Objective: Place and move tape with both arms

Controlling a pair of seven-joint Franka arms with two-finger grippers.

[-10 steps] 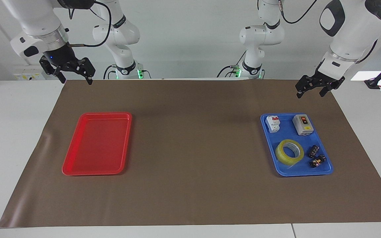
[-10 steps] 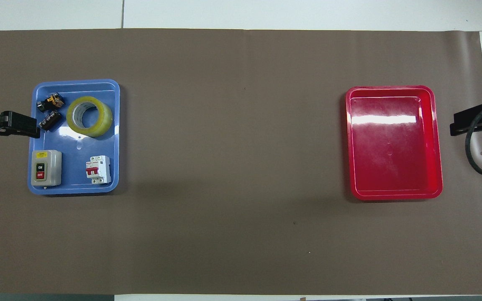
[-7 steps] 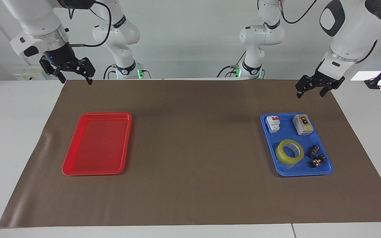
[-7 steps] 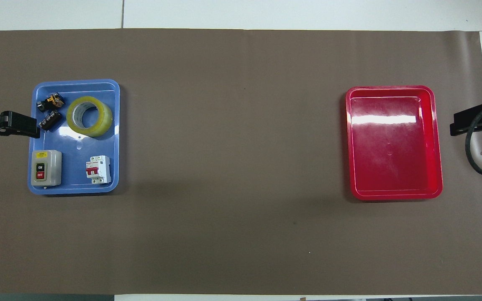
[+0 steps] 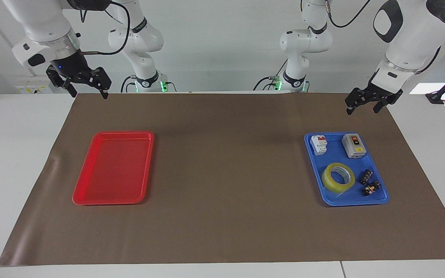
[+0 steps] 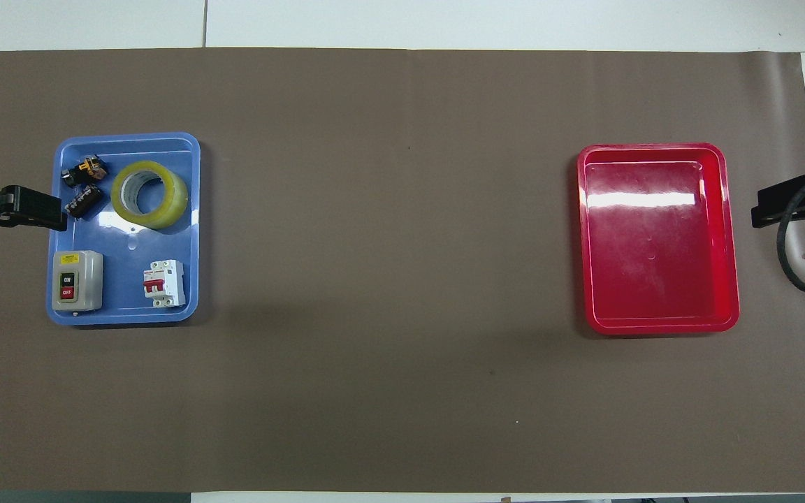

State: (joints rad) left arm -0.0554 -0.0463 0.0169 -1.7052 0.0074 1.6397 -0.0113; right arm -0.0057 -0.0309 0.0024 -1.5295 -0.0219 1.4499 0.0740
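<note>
With the tape [image 5: 338, 177] lying flat in the blue tray [image 5: 381, 199], at 3 o'clock from the raised left pincer [image 5: 362, 105] with fingers apart, you needed a straight descent clearing the black connectors [image 5: 369, 183]; the right pincer [image 5: 87, 90], likewise spread, waited.

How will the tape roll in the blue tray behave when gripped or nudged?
The tape lies flat in the blue tray, so it should slide, not roll. Its ring shape looks stiff enough to pinch across the wall. The glossy surface may slip. Black connectors beside it could get bumped.
</note>
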